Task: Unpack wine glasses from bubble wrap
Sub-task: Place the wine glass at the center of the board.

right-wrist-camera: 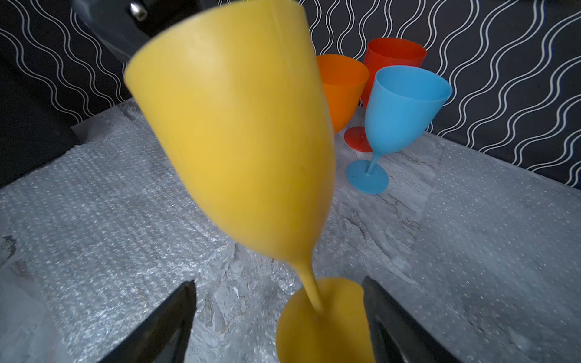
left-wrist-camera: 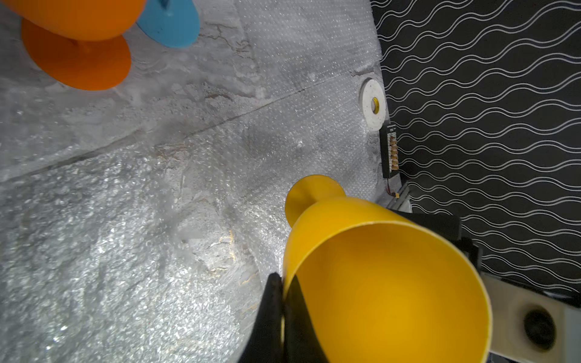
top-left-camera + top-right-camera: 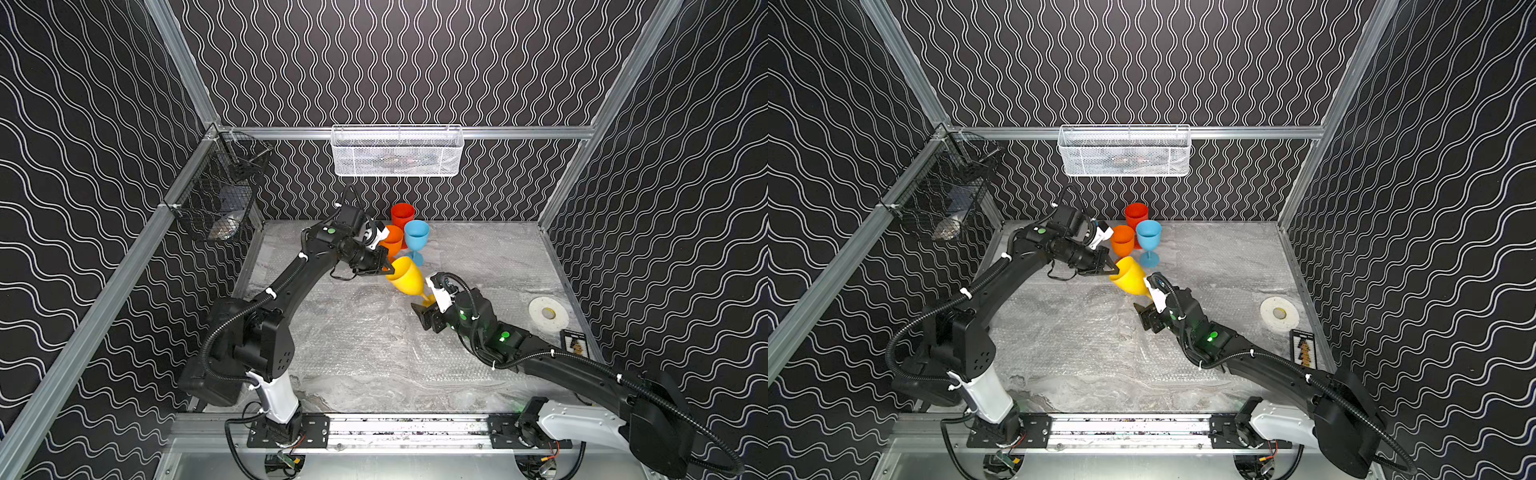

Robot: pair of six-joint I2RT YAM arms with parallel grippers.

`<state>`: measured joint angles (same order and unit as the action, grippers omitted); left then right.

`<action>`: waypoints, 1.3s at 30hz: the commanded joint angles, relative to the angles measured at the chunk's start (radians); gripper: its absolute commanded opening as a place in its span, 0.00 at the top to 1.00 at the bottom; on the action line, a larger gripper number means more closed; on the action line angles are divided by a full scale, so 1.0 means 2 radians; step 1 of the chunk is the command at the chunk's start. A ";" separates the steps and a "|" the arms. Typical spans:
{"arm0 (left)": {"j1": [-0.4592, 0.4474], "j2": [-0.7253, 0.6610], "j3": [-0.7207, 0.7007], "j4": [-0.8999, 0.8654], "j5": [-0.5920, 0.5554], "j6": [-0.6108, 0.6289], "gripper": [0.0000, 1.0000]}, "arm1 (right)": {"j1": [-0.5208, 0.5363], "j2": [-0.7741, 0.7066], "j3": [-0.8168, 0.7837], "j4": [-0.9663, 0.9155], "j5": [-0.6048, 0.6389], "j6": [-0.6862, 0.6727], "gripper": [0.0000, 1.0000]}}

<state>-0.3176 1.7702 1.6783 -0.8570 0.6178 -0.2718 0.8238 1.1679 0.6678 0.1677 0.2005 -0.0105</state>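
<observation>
With the left gripper [image 2: 283, 283] pinching only the rim of the tilted yellow glass [image 3: 409, 280], and the right gripper [image 1: 276, 292] jaws apart around its foot, the glass can slip and fall.

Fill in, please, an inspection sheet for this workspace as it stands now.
Surface: grey marbled tabletop, mostly under flat bubble wrap sheets.
Job's things: red glass, orange glass and light blue glass upright and unwrapped at the back; yellow glass unwrapped, tilted.
Clutter: tape roll and black card near the right wall.
Grippers: left gripper shut on the yellow glass rim; right gripper open, jaws either side of its foot.
Cables: black conduit along each arm, apart from the glasses.
Surroundings: white mesh basket on the back wall; black wire basket on the left wall.
</observation>
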 commanded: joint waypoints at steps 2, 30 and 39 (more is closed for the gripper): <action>0.000 0.001 0.015 -0.022 -0.066 0.029 1.00 | 0.000 -0.016 -0.009 -0.017 0.028 0.018 0.16; -0.062 0.017 0.068 0.001 -0.311 0.055 1.00 | -0.226 0.109 0.084 -0.199 -0.098 0.166 0.14; -0.078 0.086 0.138 -0.017 -0.339 0.063 1.00 | -0.242 0.122 0.092 -0.198 -0.130 0.172 0.14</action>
<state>-0.4728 1.9232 1.9297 -0.8787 -0.0265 -0.1619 0.3405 1.4101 0.8433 -0.2203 -0.0216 0.3214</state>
